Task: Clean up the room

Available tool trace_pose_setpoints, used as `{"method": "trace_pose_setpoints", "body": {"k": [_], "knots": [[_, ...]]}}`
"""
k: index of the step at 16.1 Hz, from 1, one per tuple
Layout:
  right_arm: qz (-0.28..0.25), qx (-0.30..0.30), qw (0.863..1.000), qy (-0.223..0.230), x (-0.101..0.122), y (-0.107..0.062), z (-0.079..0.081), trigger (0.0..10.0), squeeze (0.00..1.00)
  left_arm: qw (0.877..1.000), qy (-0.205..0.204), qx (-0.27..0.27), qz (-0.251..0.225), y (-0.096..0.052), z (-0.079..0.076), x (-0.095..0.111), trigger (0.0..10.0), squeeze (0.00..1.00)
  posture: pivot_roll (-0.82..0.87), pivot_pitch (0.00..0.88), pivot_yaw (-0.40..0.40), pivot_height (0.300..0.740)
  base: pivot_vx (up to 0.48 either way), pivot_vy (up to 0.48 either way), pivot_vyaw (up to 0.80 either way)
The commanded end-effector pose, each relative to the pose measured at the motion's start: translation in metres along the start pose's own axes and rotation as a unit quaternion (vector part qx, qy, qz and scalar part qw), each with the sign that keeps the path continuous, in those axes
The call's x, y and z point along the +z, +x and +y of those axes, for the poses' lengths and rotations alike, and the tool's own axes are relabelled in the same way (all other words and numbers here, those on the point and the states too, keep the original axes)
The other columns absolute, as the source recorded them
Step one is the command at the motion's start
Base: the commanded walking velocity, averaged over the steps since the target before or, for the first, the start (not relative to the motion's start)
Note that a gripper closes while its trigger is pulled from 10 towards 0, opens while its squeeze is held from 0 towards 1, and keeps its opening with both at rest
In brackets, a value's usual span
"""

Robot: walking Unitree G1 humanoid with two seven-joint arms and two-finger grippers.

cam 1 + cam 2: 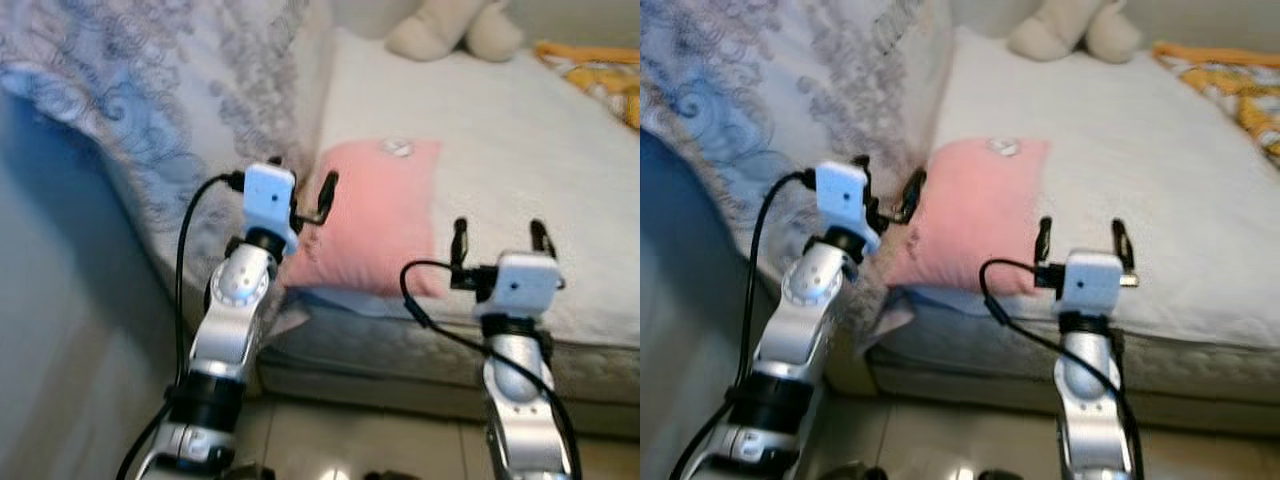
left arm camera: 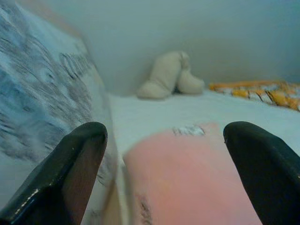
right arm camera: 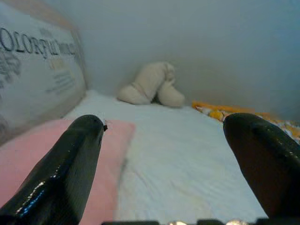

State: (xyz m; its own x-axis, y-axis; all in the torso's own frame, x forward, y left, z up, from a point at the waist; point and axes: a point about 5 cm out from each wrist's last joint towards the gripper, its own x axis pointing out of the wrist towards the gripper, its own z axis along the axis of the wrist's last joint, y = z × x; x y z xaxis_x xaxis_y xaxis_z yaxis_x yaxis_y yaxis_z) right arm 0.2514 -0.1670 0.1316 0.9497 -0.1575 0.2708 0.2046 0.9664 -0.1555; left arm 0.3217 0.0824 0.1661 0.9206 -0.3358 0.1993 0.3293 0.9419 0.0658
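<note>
On the white-sheeted bed (image 1: pixel 520 150) lie 1 soft pink square pillow (image 1: pixel 375 215), 1 cream plush toy (image 1: pixel 455 28) and 1 orange-and-yellow patterned cloth (image 1: pixel 600 75). 1 large blue-grey swirl-printed cushion (image 1: pixel 150 90) leans at the bed's left side. 2 silver robot arms reach forward, each ending in 2 long black fingers.

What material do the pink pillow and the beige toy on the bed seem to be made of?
Pink pillow: probably soft matte fabric over filling; it looks puffy and sags at the edges. Beige toy: likely plush, rounded and dull, though blur hides any pile.
</note>
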Motion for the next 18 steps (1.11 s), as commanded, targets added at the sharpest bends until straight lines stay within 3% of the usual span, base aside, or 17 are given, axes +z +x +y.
{"method": "trace_pose_setpoints", "body": {"k": [1,5,7,9,13,15,17,18], "knots": [[-0.005,-0.011,1.0,-0.009,0.007,0.004,-0.005,10.0,0.0,1.0,0.004,-0.011,-0.011,0.005,-0.007,0.011,10.0,0.0,-0.09,0.0,0.002,0.74,0.0,-0.446,0.0],[0.013,-0.006,1.0,0.023,0.005,0.007,-0.003,10.0,0.0,0.999,0.034,-0.018,0.018,0.009,-0.007,0.006,10.0,0.0,-0.08,0.0,-0.003,0.74,0.071,-0.215,0.0],[0.02,-0.012,0.998,0.054,0.006,0.005,-0.006,10.0,0.0,1.0,0.012,-0.018,0.01,0.005,-0.005,0.009,10.0,0.0,-0.08,0.0,0.001,0.74,0.0,0.0,0.0],[0.016,-0.017,0.999,0.038,0.006,0.005,-0.009,10.0,0.0,1.0,-0.009,-0.022,-0.007,0.001,-0.005,0.015,10.0,0.0,-0.08,0.0,0.005,0.74,0.345,0.0,0.0],[0.011,-0.027,0.998,0.053,0.011,0.001,-0.015,10.0,0.0,0.997,-0.013,0.08,0.018,-0.001,0.022,0.011,10.0,0.0,-0.08,0.0,-0.002,0.74,0.466,0.0,0.0],[0.024,-0.038,0.998,0.051,0.005,-0.006,-0.021,10.0,0.0,0.996,-0.009,0.081,0.033,-0.006,0.026,0.007,10.0,0.0,-0.07,0.0,-0.002,0.74,0.442,0.0,0.0],[0.056,-0.058,0.995,0.053,-0.001,-0.031,-0.034,10.0,0.0,0.998,0.004,0.031,0.055,-0.026,0.022,0.0,10.0,0.0,-0.07,0.0,0.006,0.74,0.461,0.0,0.0],[0.095,-0.037,0.994,0.04,-0.007,-0.062,-0.039,10.0,0.0,0.995,0.032,-0.014,0.096,-0.053,0.027,-0.013,10.0,0.0,-0.08,0.0,0.006,0.74,0.0,0.0,0.0]]}}
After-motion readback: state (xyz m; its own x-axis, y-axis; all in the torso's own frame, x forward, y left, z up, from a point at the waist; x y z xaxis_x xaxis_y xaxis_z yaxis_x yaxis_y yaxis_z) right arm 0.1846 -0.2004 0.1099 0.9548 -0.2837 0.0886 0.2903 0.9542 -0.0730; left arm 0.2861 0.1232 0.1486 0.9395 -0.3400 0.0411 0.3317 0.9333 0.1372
